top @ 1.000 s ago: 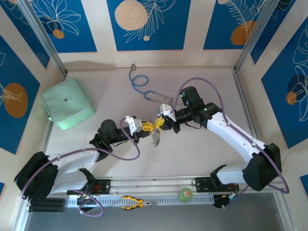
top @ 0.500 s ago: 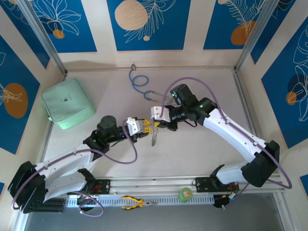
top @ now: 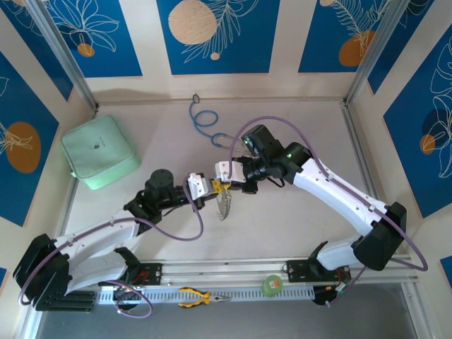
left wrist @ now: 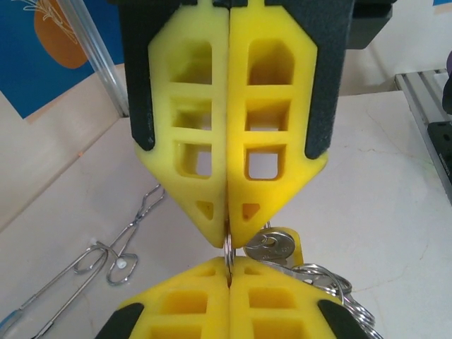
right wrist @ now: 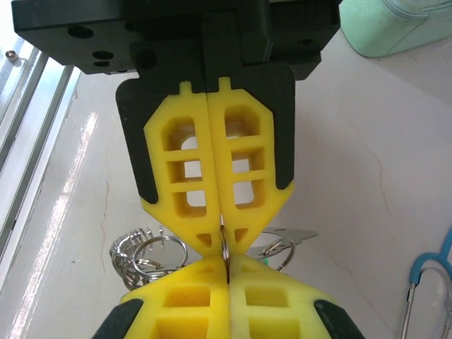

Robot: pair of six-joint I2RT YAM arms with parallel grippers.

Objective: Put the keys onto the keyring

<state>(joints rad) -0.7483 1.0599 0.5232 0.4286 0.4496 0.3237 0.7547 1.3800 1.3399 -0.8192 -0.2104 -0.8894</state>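
My left gripper and right gripper meet tip to tip above the middle of the table. Both are shut on the same thin ring of the keyring, seen edge-on between the yellow fingers. In the left wrist view the right gripper's tips show at the bottom. A key with a yellow head hangs just right of the pinch, with a bunch of silvery rings beyond it. In the right wrist view my right gripper pinches that ring. The bunch of rings hangs on the left, a key blade with a green speck on the right. The bunch dangles below the fingers.
A pale green pouch lies at the left wall. A blue-tubed stethoscope lies at the back, its metal end close behind the grippers. Yellow-handled pliers and a round green disc rest on the front rail.
The right gripper has shifted a little to the left, the right arm swinging in and back. The hanging rings moved left with it and now dangle more slanted and spread out.
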